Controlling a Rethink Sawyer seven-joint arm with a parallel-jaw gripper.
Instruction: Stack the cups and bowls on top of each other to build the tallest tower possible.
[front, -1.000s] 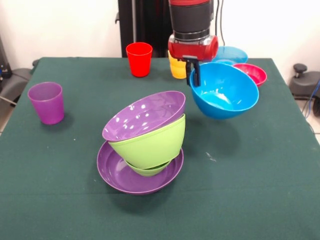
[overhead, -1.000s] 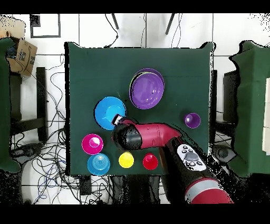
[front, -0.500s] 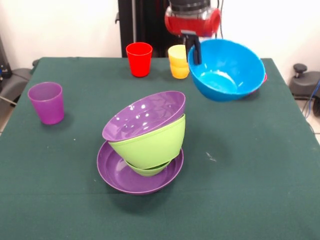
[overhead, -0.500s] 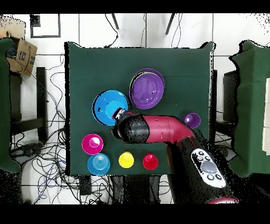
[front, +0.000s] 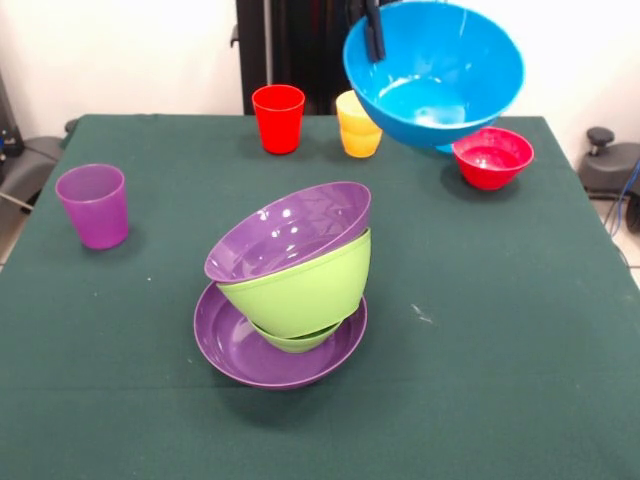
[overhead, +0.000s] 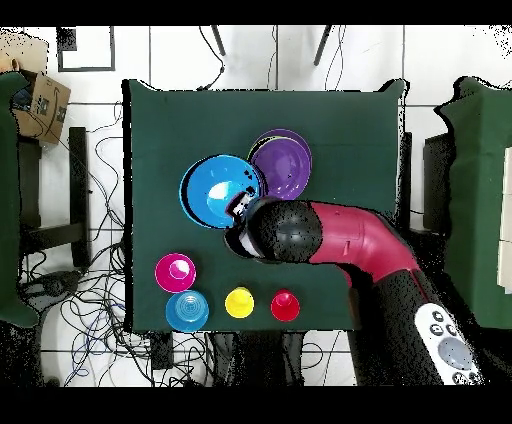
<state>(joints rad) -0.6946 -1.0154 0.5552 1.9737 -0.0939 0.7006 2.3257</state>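
Green desk: blue bowl aloft, pinched at rim by hand.
Next: lower squarely onto tilted tower.

The arm reaches from the lower right across the green table. Its gripper grips the rim of the blue bowl, which overlaps the left edge of the purple bowl topping the tower. Along the table's bottom edge sit a red bowl, a light blue bowl, a yellow cup and a red cup.
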